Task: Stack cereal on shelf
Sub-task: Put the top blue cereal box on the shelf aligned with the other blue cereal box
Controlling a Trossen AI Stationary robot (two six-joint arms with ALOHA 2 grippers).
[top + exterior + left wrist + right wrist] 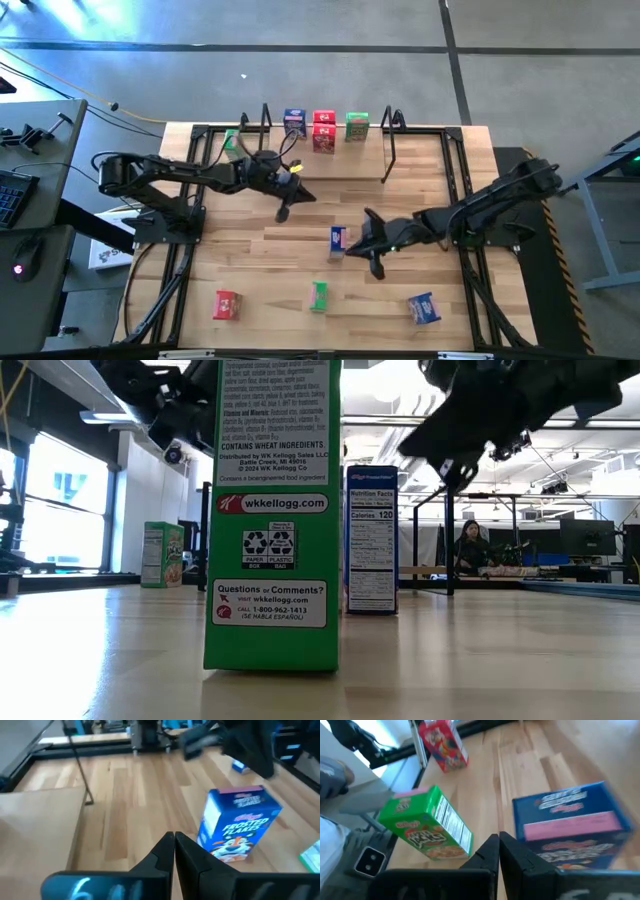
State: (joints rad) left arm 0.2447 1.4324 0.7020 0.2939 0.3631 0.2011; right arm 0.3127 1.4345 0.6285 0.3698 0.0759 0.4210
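Observation:
The shelf (340, 165), a light board with black wire ends, stands at the table's far side. On its far edge stand a blue (294, 122), a red (324, 130) and a green cereal box (357, 126). A blue Frosted Flakes box (338, 238) stands upright at mid-table. My left gripper (283, 213) is shut and hangs above the table to the box's far left (235, 827). My right gripper (353, 252) is shut, close to that box's right side (572, 827); no touch shows.
Near the front edge stand a red box (227, 305), a green box (319, 295) and a second blue box (424, 308). The green one fills the low view (270, 510). Another green box (232, 140) stands by the shelf's left wire end.

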